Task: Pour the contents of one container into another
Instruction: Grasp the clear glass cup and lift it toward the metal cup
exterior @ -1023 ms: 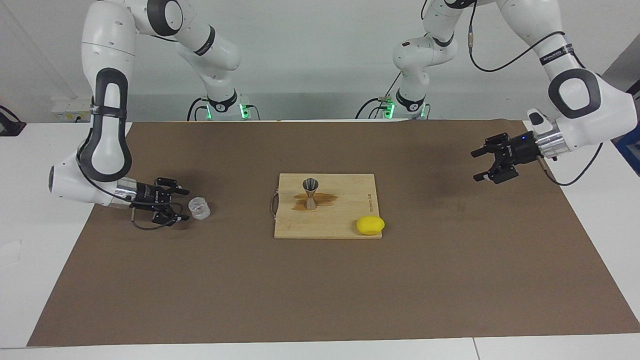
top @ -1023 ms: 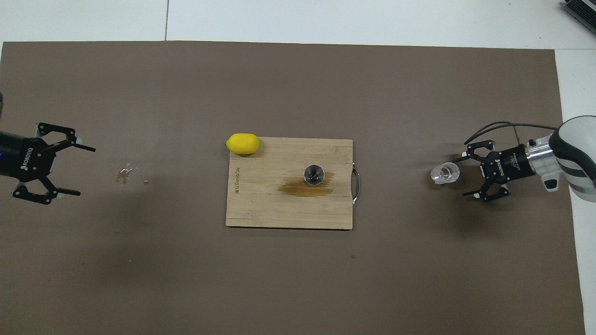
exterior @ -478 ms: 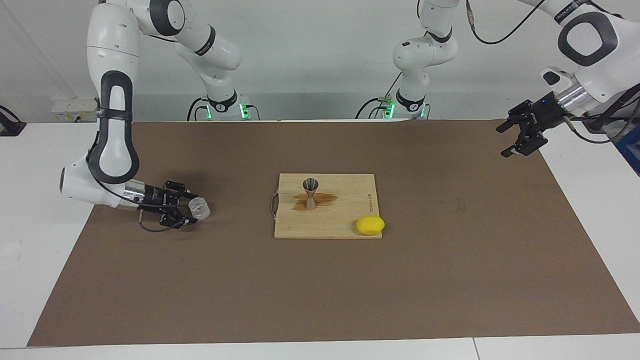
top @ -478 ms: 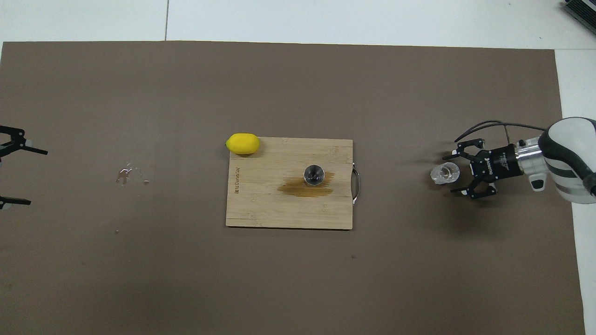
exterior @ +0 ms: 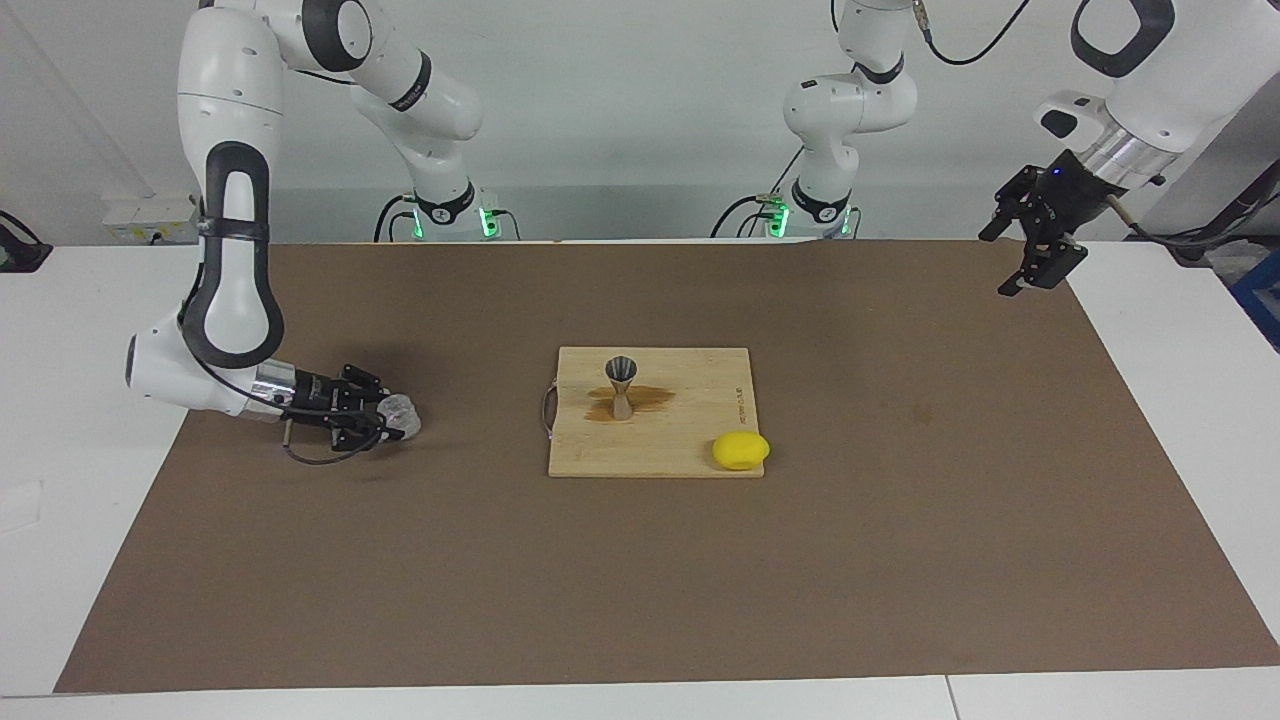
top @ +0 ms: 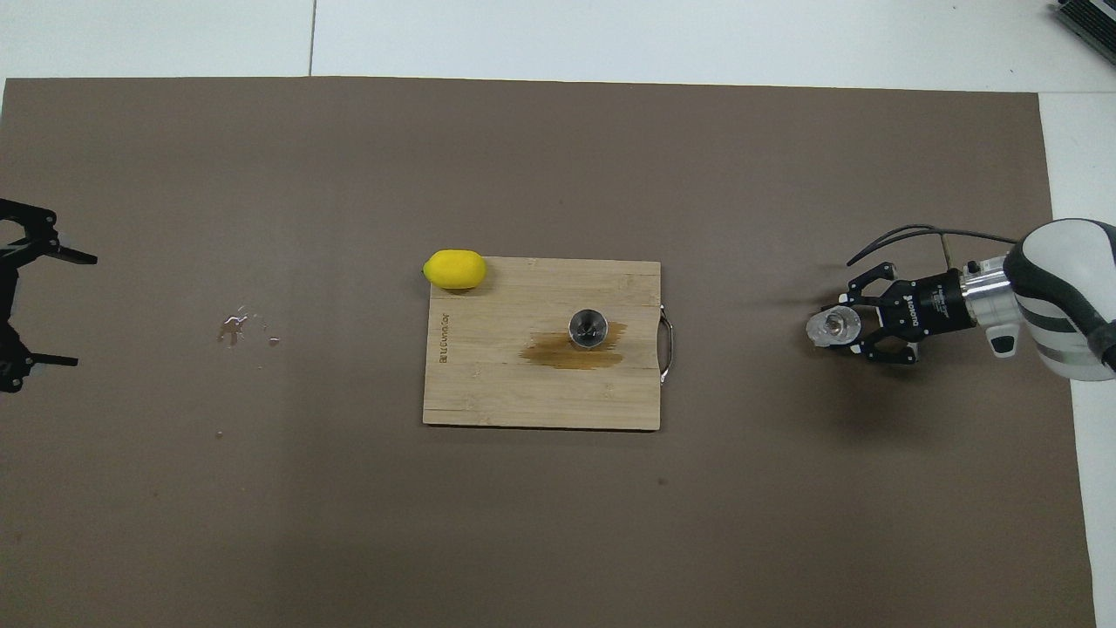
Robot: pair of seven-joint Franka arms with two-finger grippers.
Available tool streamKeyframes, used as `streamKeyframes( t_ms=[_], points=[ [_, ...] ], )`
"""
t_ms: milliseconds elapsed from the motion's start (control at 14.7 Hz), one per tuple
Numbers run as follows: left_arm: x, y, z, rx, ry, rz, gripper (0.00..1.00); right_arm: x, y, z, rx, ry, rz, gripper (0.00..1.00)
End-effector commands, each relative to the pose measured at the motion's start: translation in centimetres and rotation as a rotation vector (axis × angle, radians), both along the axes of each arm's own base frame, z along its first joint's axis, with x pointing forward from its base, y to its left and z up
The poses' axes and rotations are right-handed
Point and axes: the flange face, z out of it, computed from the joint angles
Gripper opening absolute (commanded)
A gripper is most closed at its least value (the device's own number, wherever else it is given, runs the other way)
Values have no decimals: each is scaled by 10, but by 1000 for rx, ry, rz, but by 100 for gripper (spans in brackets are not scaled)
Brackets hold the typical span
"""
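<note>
Right hand (exterior: 385,420) is clamped on the small clear thick-walled glass cup (exterior: 400,417), side grasp, cup sitting on the brown mat (exterior: 640,600) toward the right arm's end of the worktop (exterior: 60,480), near that edge of the mat. Overhead view agrees: fingers either side of the cup (top: 833,326), wrist tilted about halfway down.

Silvery hourglass-shaped metal jigger (exterior: 621,386) stands upright on the pale wooden cutting board (exterior: 690,440) mid-worktop, well apart from the cup. It sits on a brown wet stain (exterior: 640,402). Yellow lemon (exterior: 740,450) lies at the board corner farther from the robots, toward the left arm's end. A few droplets (top: 240,327) on the mat toward the left arm's end.

Left hand (exterior: 1035,240) is open, raised over the mat edge at the left arm's end, waiting.

Step in hand, as I read it: grip made, lift next. Notes:
- Lift straight up first, keep the cup level; glass is slick, so check for slip before travelling.
- Carry high enough to clear the jigger rim.
- Jigger mouth is narrow and the waist makes it tippy; don't touch it.
- Put the cup lip just over the mouth, tilt slowly by wrist roll. The stain suggests overshoot is easy.
</note>
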Motion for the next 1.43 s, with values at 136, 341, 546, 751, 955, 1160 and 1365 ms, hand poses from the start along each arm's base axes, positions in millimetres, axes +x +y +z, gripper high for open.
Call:
streamKeyframes(
  t_ms=[136, 341, 546, 751, 955, 1160, 1365],
  points=[
    [1, -18, 0, 44, 49, 315, 100, 12, 40, 66, -36, -49, -30, 0],
    [-2, -13, -2, 72, 88, 539, 100, 19, 95, 103, -66, -21, -40, 0],
    [-3, -10, -3, 105, 113, 700, 100, 30, 143, 128, -109, -3, -76, 0],
    [-2, -2, -1, 139, 118, 901, 100, 36, 196, 143, -148, 3, -111, 0],
    [-3, 12, -3, 148, 126, 964, 100, 40, 238, 159, -255, 6, -94, 0],
    [-7, 34, -4, 168, 167, 1152, 100, 41, 283, 171, -357, -5, -87, 0],
    [-7, 43, -3, 168, 177, 1320, 100, 31, 330, 175, -462, -44, -54, 0]
  ],
)
